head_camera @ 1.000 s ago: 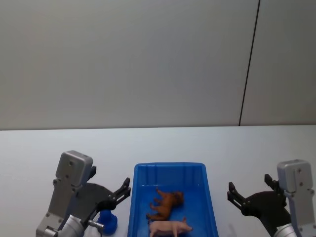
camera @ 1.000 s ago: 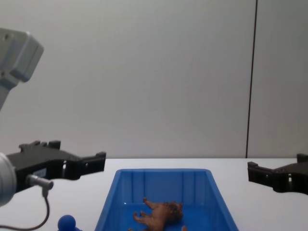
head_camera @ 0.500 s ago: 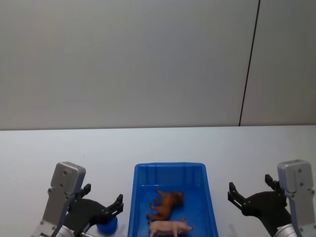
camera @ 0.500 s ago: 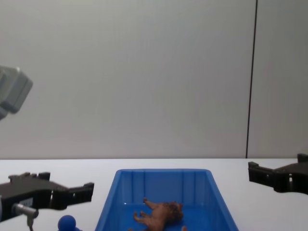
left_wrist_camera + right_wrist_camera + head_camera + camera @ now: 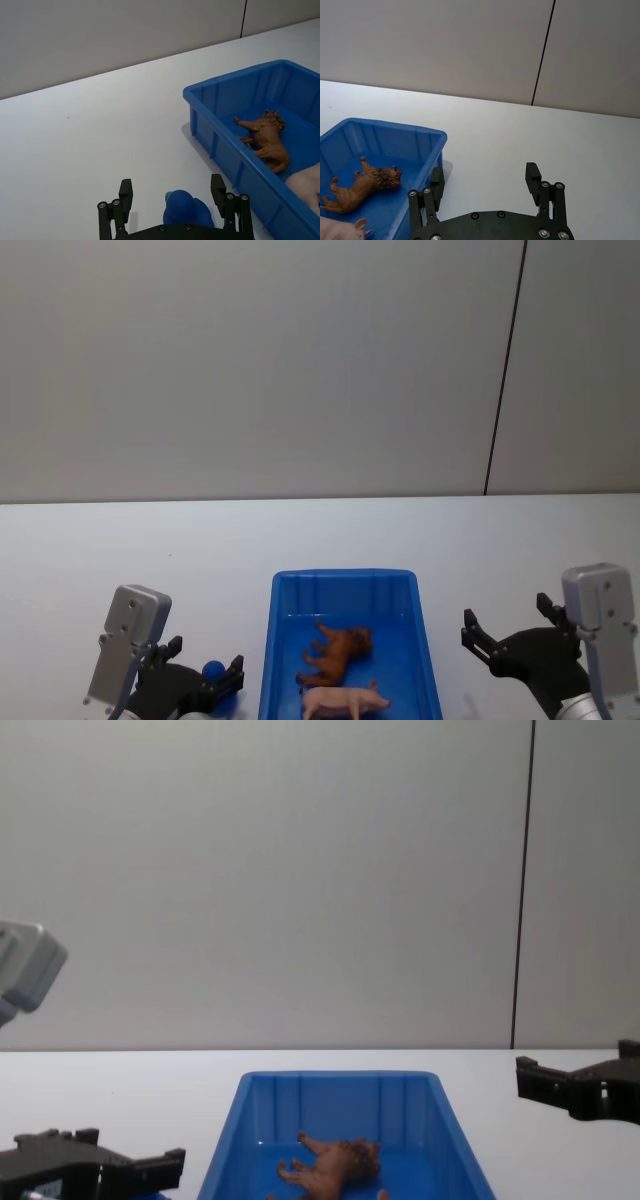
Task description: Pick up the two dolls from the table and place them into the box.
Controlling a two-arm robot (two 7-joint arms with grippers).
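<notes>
The blue doll (image 5: 183, 210) stands on the white desk (image 5: 100, 125), just beside the outer left wall of the box (image 5: 230, 77). In the head view its round top (image 5: 212, 670) shows near the lower left corner of the box. The left tool (image 5: 171, 182) is low over the desk at this doll. Its two fingers (image 5: 125, 192) are spread wide, one on each side of the doll, and a gap shows between the doll and each finger, so the tool does not grip it.

The brown doll (image 5: 338, 653) lies on its side on the floor of the box, with its legs pointing to the robot's left. Just next to it, on the robot's side, lies a pink toy pig (image 5: 343, 701), also inside the box.

The right tool (image 5: 505, 612) hangs over the bare desk to the right of the box, apart from it. In the right wrist view its fingers (image 5: 533, 175) are wide apart and hold nothing.
</notes>
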